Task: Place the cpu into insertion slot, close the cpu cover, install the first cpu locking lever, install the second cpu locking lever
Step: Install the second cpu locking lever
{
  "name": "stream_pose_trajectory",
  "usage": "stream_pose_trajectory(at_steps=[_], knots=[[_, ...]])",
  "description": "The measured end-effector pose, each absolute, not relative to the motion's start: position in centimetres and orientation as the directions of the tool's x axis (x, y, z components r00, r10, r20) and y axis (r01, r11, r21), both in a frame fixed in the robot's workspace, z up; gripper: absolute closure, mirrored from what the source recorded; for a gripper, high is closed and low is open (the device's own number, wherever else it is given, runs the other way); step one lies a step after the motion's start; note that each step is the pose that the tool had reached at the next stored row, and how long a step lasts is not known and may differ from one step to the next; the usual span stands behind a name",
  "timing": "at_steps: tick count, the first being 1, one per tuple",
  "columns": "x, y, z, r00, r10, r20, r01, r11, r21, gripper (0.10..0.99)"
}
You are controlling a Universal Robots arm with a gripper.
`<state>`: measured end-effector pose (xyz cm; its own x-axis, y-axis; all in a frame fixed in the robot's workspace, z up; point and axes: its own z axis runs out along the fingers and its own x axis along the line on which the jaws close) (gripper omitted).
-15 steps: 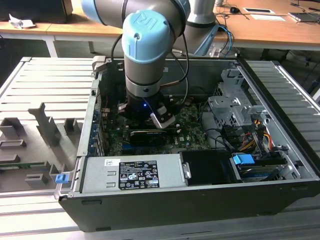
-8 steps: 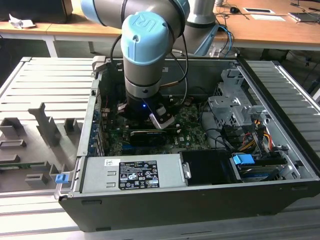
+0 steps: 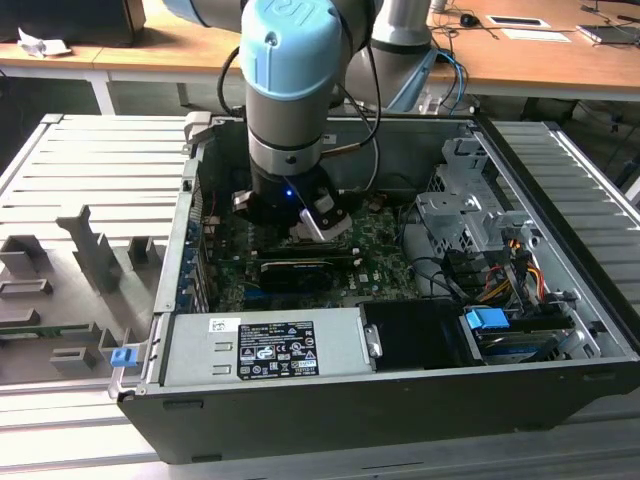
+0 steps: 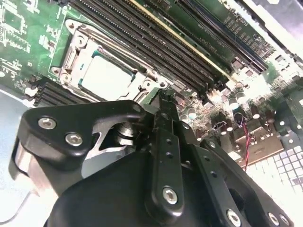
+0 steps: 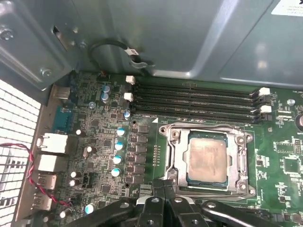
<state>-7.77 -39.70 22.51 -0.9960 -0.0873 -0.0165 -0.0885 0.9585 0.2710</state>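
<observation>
One arm [image 3: 295, 90] reaches down into one open computer case [image 3: 560, 330] in the exterior view, filling the upper centre of the frame. Its gripper [image 3: 318, 222] sits low over the green motherboard [image 3: 385, 265]; the arm's own body hides the socket area beneath it. One black expansion card [image 3: 297, 270] lies just below the gripper in the picture. One grey power supply [image 3: 270, 345] with a label occupies the lower centre. One blue connector [image 3: 488, 322] shows at lower right.

One cpu [image 4: 105, 75] appears at upper left in the second wrist view, seated inside the insertion slot [image 4: 71, 59], with the cpu cover [image 4: 142, 78] lying flat around it. Several long memory slots [image 4: 156, 38] run diagonally across the top. The gripper [image 4: 163, 97] fills the lower half; its fingers [image 4: 164, 111] are pressed together, holding nothing, their tip just beside the socket's edge. Contact cannot be confirmed.

One cpu [image 5: 206, 156] sits right of centre in the first wrist view, framed by the cpu cover [image 5: 173, 153] on the insertion slot [image 5: 187, 156]. Four memory slots [image 5: 196, 99] lie directly above it. Nine or so silver-topped capacitors [image 5: 118, 145] stand to the left; smaller ones are hard to count. The gripper [image 5: 164, 183] enters at bottom centre, fingers [image 5: 159, 185] together, tip at the socket's lower left corner. Its linkage is cut off by the bottom edge.
</observation>
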Motion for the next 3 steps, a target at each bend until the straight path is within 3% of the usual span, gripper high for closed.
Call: stream_pose_trajectory(at_steps=[3], knots=[[-7.78,-39.7,22.53,-0.996,-0.087,-0.016,-0.088,0.959,0.271,0.98]])
